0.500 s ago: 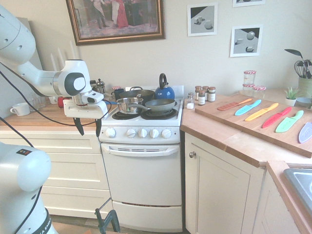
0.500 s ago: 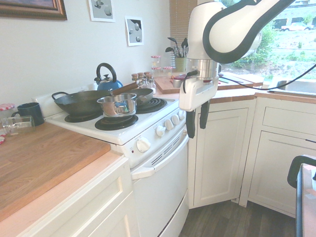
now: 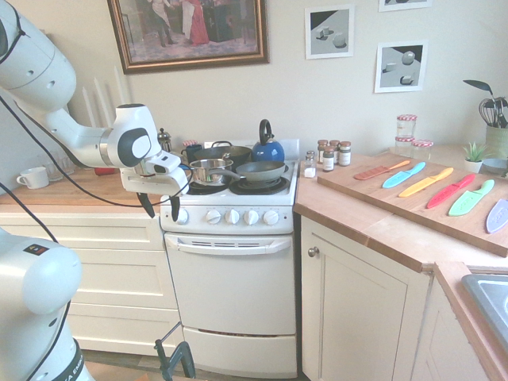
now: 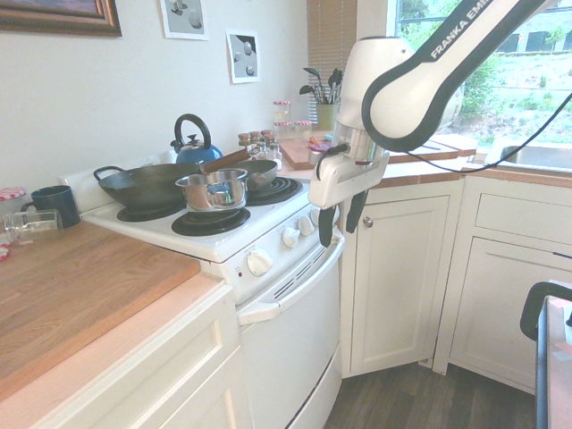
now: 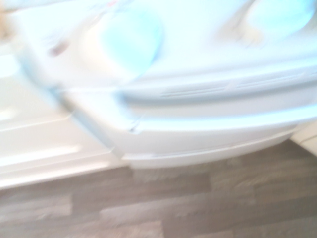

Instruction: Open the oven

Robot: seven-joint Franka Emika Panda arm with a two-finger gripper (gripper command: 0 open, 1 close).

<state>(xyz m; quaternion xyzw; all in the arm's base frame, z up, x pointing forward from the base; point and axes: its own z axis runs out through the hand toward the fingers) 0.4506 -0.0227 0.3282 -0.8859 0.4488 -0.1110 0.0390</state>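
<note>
Gripper (image 3: 164, 216) tilted, fingers down | spread apart, holding nothing | near front of oven (image 3: 231, 286)

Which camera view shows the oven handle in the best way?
The first exterior view: the handle appears whole, nearly face-on, sharp and uncovered. The second exterior view shows it at a steep slant, its far end near the gripper. The wrist view shows it close but blurred, and it runs out of the picture.
</note>
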